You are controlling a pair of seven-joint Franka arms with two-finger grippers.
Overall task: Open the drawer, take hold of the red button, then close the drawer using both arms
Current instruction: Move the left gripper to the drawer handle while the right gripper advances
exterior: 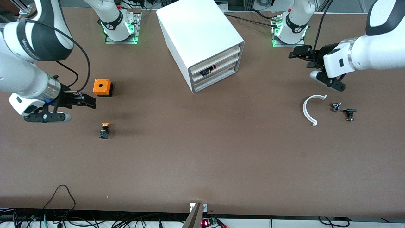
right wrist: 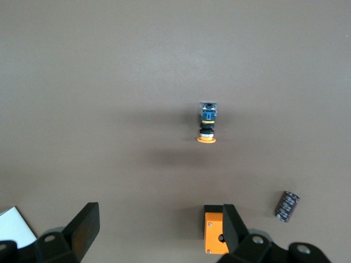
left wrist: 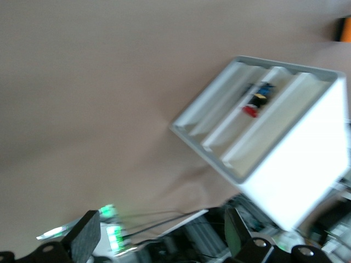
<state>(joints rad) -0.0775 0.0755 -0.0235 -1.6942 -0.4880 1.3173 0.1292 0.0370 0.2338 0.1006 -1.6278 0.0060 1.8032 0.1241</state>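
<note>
White cabinet (exterior: 196,34), middle drawer (exterior: 215,69) holding the red-capped button (exterior: 208,70), well apart from both pincers: left gripper (exterior: 300,55) spread wide above bare table (exterior: 202,152); right gripper (exterior: 85,100) spread wide beside the orange box (exterior: 102,87), near the yellow-capped button (exterior: 104,129).

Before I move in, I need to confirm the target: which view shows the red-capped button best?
The left wrist view: the red-capped button lies large in the middle drawer, cap and blue-black body distinct. The front view shows it only as a small sliver in that drawer slot. The right wrist view shows only the orange-capped button.
</note>
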